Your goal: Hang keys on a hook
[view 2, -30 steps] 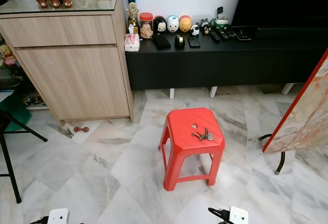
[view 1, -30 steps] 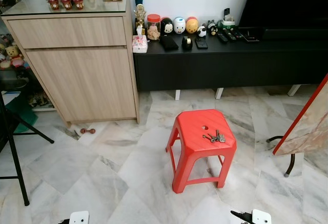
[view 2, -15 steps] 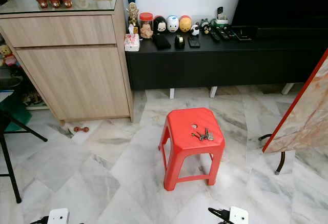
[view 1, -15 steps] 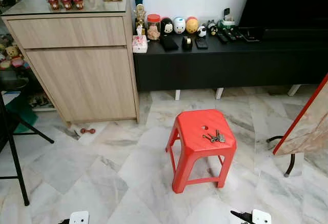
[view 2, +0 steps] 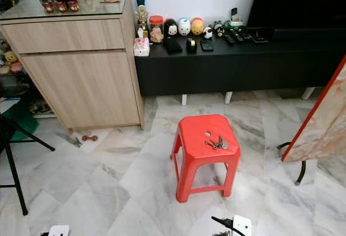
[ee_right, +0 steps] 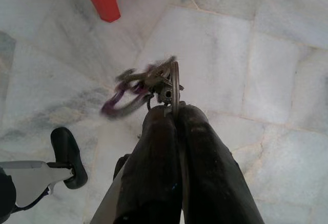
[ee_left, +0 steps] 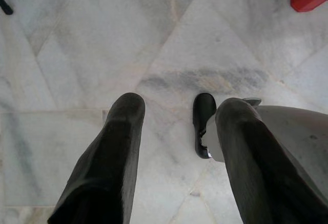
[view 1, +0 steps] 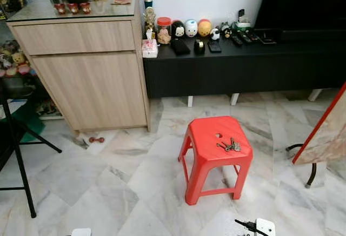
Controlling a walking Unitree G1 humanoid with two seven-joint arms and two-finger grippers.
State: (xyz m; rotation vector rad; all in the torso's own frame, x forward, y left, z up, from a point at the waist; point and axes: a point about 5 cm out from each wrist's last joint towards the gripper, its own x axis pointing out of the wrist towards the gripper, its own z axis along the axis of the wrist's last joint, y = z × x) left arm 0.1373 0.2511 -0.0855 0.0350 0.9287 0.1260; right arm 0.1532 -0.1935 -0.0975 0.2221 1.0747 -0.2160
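My right gripper (ee_right: 174, 114) has its fingers pinched together on a key ring, the keys (ee_right: 146, 83) and a purple clip dangling just past the fingertips, blurred, above the marble floor (ee_right: 287, 80). My left gripper (ee_left: 174, 116) hangs low with its fingers spread apart, nothing between them, pointing down at the floor beside my foot (ee_left: 203, 121).

Against a second ago, my head view has shifted: the cabinet (view 1: 89, 79) and stool (view 1: 216, 152) sit a touch lower and further right in frame, and the left wrist housing has slid toward the bottom edge, so that's the camera moving, not the furniture.

Ahead, a second bunch of keys (view 1: 230, 146) lies on top of the red stool, near its right edge. Behind it a low black console (view 1: 238, 66) runs along the white wall, lined with small figurines and remotes. The wooden cabinet stands left of it, a teapot and cups on its glass top.
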